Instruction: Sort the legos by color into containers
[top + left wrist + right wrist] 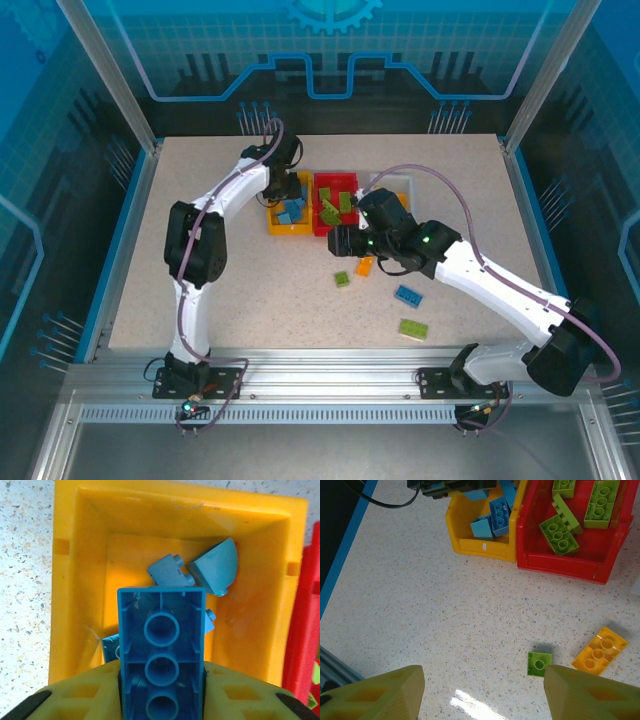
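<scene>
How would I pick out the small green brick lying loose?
Start at the red bin, the middle of three. In front of it lies an orange brick; the small green brick sits just left of it. It is square, the other loose green brick longer.

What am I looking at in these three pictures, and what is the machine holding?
These are two robot arms bolted to a table, each ending in a two-finger gripper. The wide picture comes from a camera overhead; the other two come from cameras on the wrists. The left gripper holds a blue brick over the yellow bin, where other blue pieces lie. The right gripper is open, holding nothing. Beside the yellow bin stand a red bin with green bricks and a white bin. On the table lie a small green brick, an orange brick, a loose blue brick and a larger green brick.
</scene>
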You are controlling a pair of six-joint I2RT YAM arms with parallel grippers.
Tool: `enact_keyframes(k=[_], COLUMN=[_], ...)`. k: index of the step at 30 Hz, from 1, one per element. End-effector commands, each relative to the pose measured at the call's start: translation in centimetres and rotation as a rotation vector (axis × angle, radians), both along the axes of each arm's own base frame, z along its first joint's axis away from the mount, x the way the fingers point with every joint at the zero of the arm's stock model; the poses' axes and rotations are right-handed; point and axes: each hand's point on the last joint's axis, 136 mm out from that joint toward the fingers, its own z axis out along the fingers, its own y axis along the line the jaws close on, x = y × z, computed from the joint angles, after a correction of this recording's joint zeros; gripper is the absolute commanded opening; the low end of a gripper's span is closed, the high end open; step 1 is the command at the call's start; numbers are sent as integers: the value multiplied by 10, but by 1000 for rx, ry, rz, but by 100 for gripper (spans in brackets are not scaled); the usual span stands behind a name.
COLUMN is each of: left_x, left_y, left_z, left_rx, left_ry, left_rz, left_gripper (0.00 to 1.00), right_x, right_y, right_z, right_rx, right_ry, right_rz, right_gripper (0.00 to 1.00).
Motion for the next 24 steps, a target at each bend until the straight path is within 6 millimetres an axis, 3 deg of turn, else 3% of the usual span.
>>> enact_keyframes(k=[1, 7, 11, 16, 20, 24], left_x=[2, -2, -6, -19, -50, -102], left_y=[3, -1, -6, -22, -42, -70], left_z=[0, 8, 33, 84, 124, 144], left_rx=[5, -16, -46, -116, -194, -266], left_ry=[21, 21, -20, -125, -198, -264], left_rz=[-14, -27, -43, -69, -99, -171], left_gripper=[42, 58, 58, 57, 58, 60], right_x=[1, -5, -13, -26, -41, -64], right_y=[-10, -25, -39, -59, -82, -102], right_z=[-4, -15, -20, -31, -49, -70], right_rx=[9, -15, -25, -36, -119, -190], right_ry=[5, 46, 65, 113, 185, 252], right_rz=[-41, -78, -116, -190, -258, -314], right_gripper=[66, 67, 68, 66, 63, 62])
